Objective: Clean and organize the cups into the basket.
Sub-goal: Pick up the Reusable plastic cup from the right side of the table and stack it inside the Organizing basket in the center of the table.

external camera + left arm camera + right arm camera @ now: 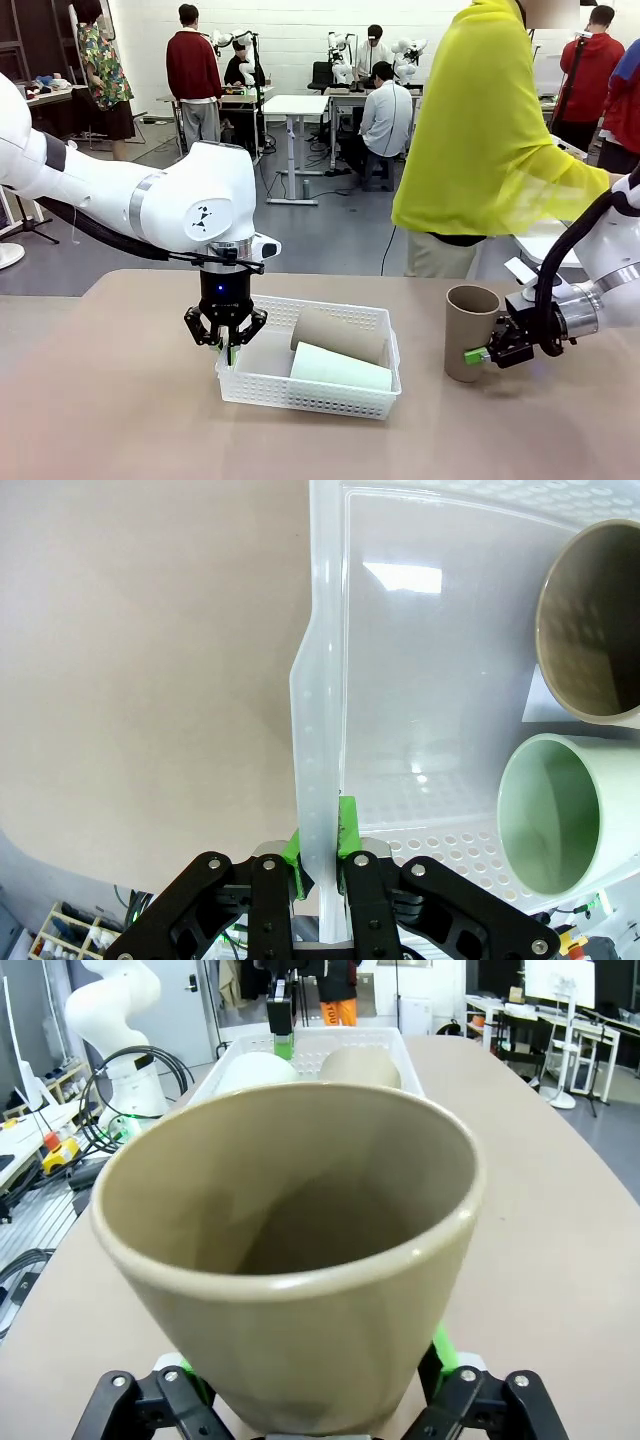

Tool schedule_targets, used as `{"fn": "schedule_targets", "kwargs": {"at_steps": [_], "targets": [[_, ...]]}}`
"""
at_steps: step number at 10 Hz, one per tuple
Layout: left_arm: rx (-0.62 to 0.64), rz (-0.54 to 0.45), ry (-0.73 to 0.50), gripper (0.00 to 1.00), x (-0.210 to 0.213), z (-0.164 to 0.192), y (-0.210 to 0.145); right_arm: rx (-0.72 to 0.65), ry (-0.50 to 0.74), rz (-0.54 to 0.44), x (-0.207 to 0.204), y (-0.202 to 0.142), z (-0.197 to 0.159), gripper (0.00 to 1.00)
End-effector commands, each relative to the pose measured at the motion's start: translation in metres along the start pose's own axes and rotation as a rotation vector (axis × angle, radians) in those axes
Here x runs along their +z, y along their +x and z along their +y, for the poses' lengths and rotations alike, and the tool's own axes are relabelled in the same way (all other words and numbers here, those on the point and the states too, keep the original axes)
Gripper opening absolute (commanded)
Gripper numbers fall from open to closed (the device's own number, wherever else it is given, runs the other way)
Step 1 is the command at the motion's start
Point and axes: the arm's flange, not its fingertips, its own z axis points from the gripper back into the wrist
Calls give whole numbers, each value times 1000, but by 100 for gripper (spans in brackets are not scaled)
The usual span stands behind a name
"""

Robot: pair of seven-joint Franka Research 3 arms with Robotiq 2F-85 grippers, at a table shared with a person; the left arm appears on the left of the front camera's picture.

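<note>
L fingers [347, 832]: green pads pinched tight on the thin wall of the basket [322, 680], one pad inside, one outside, so the L gripper [320, 852] is clamped on its short end, pointing down from above. In the front view the L gripper [228, 343] sits at the basket's [300, 392] left end, arm coming in from pic left. R fingers [446, 1352]: pads on both sides of the held brown cup [290, 1260] low on its body, R gripper [320, 1405] closed round it. Front view: R gripper [482, 354] grips the held brown cup [470, 330] from its right side; the cup is upright, mouth up, right of the basket and apart from it; can't tell if its base touches the table [120, 400]. Inside the basket, a 2nd brown cup [338, 333] and a mint cup [340, 368] lie on their sides, side by side, mint nearer the robot. A person in a yellow top [480, 130] stands at the far edge.
</note>
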Motion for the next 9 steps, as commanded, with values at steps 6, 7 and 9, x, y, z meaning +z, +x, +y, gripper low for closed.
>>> {"fn": "schedule_targets", "kwargs": {"at_steps": [6, 7, 9], "targets": [[2, -9, 1, 0, 3, 1, 1, -18, -44, 14, 15, 55, 18, 0], [2, -9, 1, 0, 3, 1, 1, -14, -50, 33, 31, 105, 44, 0], [2, -9, 1, 0, 3, 1, 1, 10, -101, 71, 62, 183, 81, 0]]}}
